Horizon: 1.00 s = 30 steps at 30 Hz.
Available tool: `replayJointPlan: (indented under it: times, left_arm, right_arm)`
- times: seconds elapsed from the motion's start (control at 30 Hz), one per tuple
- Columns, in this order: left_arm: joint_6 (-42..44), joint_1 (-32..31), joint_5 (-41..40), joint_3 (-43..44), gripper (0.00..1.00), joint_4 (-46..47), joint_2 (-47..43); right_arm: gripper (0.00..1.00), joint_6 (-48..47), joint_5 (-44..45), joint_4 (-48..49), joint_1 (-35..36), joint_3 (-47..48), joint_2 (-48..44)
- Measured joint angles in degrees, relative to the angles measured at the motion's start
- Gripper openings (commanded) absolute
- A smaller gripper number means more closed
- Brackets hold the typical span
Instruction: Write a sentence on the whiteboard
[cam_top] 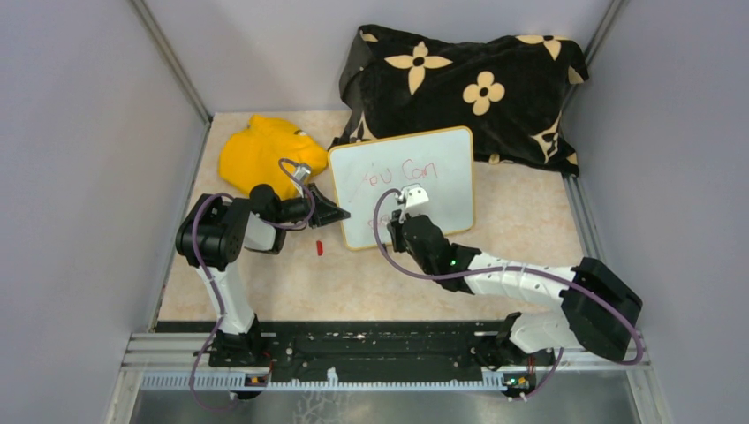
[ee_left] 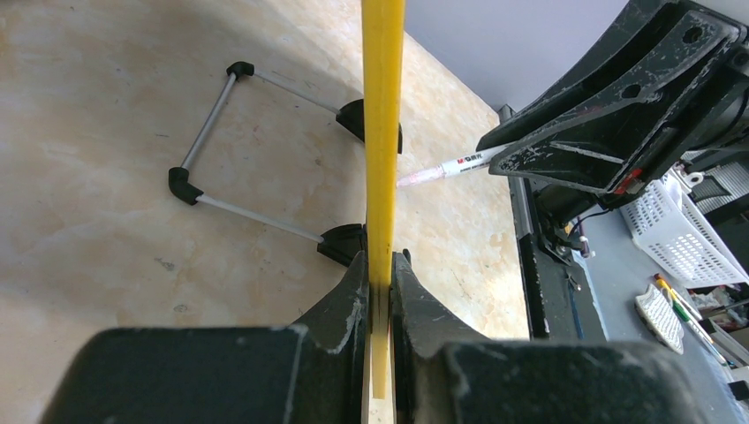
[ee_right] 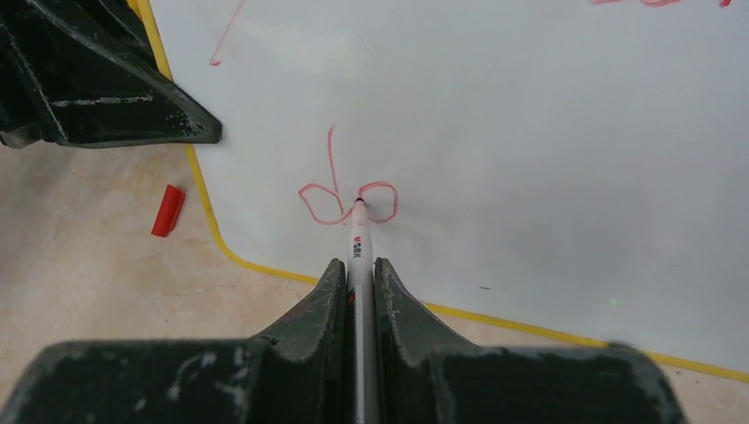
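The whiteboard (cam_top: 433, 168) stands tilted at the table's middle, with a yellow rim and red "You Can" (cam_top: 397, 174) on its upper part. My left gripper (cam_top: 340, 213) is shut on the board's left edge, and the rim (ee_left: 382, 132) runs between its jaws. My right gripper (cam_top: 408, 219) is shut on a white marker (ee_right: 359, 252). The marker's red tip touches the board at a freshly drawn red "do" (ee_right: 346, 194). The marker also shows in the left wrist view (ee_left: 455, 165). The board's wire stand with black clip feet (ee_left: 216, 132) shows behind it.
A red marker cap (cam_top: 320, 248) lies on the table left of the board; it also shows in the right wrist view (ee_right: 167, 210). A yellow cloth (cam_top: 261, 155) lies at the back left. A black flower-patterned cushion (cam_top: 468, 84) sits behind the board. Grey walls enclose the table.
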Motion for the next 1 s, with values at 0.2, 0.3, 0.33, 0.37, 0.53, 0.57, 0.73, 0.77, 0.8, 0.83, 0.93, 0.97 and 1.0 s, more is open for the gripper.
replayJointPlan:
  times: [0.2,0.3,0.33,0.37,0.53,0.57,0.73,0.77,0.8,0.83,0.93,0.97,1.0]
  left_arm:
    - [0.0,0.0,0.0,0.0,0.00,0.0,0.0]
    - [0.0,0.0,0.1,0.0,0.00,0.0,0.0]
    - [0.0,0.0,0.2,0.0,0.00,0.0,0.0]
    - [0.0,0.0,0.2,0.0,0.00,0.0,0.0]
    - [0.1,0.0,0.2,0.0,0.00,0.0,0.0]
    - [0.1,0.0,0.2,0.0,0.00,0.0,0.0]
    - [0.1,0.0,0.2,0.0,0.00,0.0,0.0]
    - [0.1,0.0,0.2,0.0,0.00,0.0,0.0]
    - [0.1,0.0,0.2,0.0,0.00,0.0,0.0]
    - [0.1,0.0,0.2,0.0,0.00,0.0,0.0]
    - [0.2,0.0,0.2,0.0,0.00,0.0,0.0]
    - [0.2,0.0,0.2,0.0,0.00,0.0,0.0]
    - [0.2,0.0,0.2,0.0,0.00,0.0,0.0]
  right_arm:
    - [0.00,0.8,-0.4,-0.5,0.0,-1.3,-0.6]
    - [0.00,0.9,-0.3,-1.7,0.0,-1.8,-1.9]
    - [0.00,0.9,-0.3,-2.1,-0.1,-2.1,-2.7]
    - [0.00,0.9,-0.2,-2.8,-0.2,-2.1,-3.6]
    - [0.00,0.6,1.1,-4.4,-0.4,-2.2,-10.8]
    - [0.00,0.3,1.8,-4.7,-0.4,-2.2,-12.3]
    - [0.00,-1.3,6.2,-6.3,-1.6,-2.2,-17.9]
    - [0.00,-1.6,7.2,-6.6,-2.0,-2.2,-18.8]
    - [0.00,-1.8,8.3,-7.0,-2.7,-2.2,-20.1]
    - [0.00,-2.1,9.3,-7.3,-3.4,-2.2,-21.3]
    - [0.00,-2.6,11.4,-7.5,-5.9,-2.2,-24.8]
    - [0.00,-2.7,11.8,-7.5,-6.5,-2.2,-25.6]
    - [0.00,-2.8,11.9,-7.5,-7.1,-2.2,-26.1]
